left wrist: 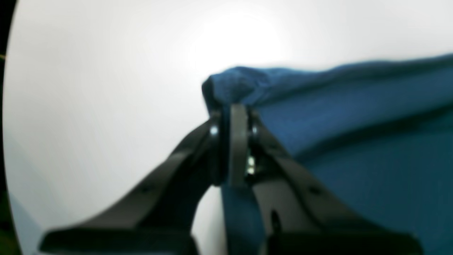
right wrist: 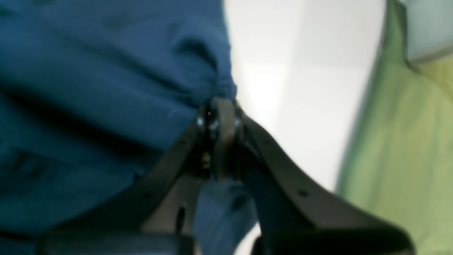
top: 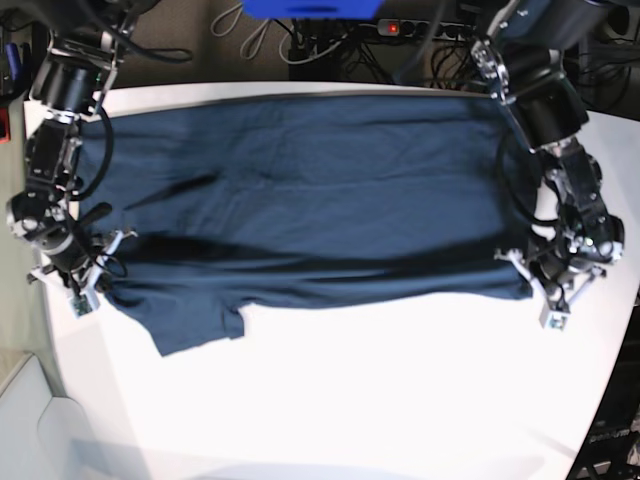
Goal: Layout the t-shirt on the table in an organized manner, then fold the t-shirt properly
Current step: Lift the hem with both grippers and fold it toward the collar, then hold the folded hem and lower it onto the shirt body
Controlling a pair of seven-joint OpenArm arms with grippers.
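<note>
Base view: t-shirt (top: 300, 200) spread across table (top: 380, 400), left gripper (top: 527, 268) and right gripper (top: 100, 262) each clamped on its near corners, folding not yet done.

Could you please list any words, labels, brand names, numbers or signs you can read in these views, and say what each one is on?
None can be read. The t-shirt shows plain dark blue cloth with no visible print, and the table is bare white. Both wrist views are blurred. The left end effector and the right end effector show no markings.

No legible text or labels (all views checked).
</note>
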